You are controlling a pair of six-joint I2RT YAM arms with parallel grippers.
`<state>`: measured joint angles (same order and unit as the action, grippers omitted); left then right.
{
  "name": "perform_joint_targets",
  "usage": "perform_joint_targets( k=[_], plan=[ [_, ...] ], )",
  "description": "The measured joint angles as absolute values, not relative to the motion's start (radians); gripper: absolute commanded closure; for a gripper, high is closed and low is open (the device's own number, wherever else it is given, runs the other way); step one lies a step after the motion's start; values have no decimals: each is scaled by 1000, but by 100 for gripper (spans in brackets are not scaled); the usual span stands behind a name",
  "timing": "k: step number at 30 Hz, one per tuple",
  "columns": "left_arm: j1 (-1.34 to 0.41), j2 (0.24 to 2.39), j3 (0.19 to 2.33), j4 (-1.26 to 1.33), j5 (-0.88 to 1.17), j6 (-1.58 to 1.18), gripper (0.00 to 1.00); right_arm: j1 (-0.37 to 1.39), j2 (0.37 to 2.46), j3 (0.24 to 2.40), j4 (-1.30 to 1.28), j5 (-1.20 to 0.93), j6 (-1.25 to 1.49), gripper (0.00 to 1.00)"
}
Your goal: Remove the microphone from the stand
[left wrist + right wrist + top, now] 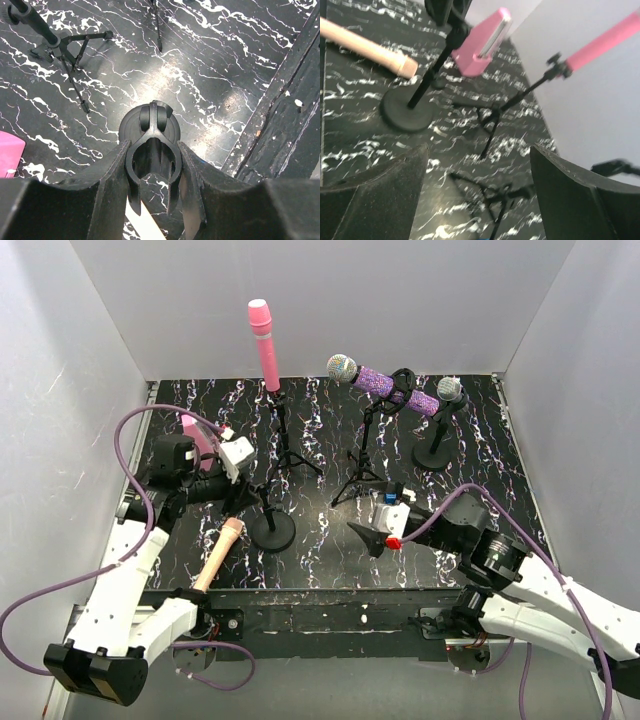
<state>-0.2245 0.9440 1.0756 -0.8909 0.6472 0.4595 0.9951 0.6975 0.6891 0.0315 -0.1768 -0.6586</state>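
- Top external: the peach microphone (pixel 220 552) lies flat on the tabletop (pixel 320 555), just beside the round-base stand (pixel 272 530) and out of its clip. I judge the removal itself done. My left tool (pixel 248 483) grips that stand near its top. My right tool (pixel 370 537) is spread apart and holds nothing.
- Left wrist: my left tool (pixel 152 165) is clamped on the stand's clip (pixel 152 116), which is empty.
- Right wrist: my right tool (pixel 477 165) gapes wide. The peach microphone (pixel 365 47) rests on the tabletop beyond the stand's base. What is left, I reckon, is releasing the stand.
- I can read no brand, label or writing in any view.
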Motion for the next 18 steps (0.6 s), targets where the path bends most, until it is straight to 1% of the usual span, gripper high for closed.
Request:
perform_joint_targets(
  k=[8, 18],
  plan=[
    [-236, 979, 1032, -885, 655, 517, 100, 993, 663, 689, -201, -93, -585, 11],
    [-253, 989, 939, -843, 603, 538, 100, 960, 657, 692, -255, -66, -566, 11]
  ],
)
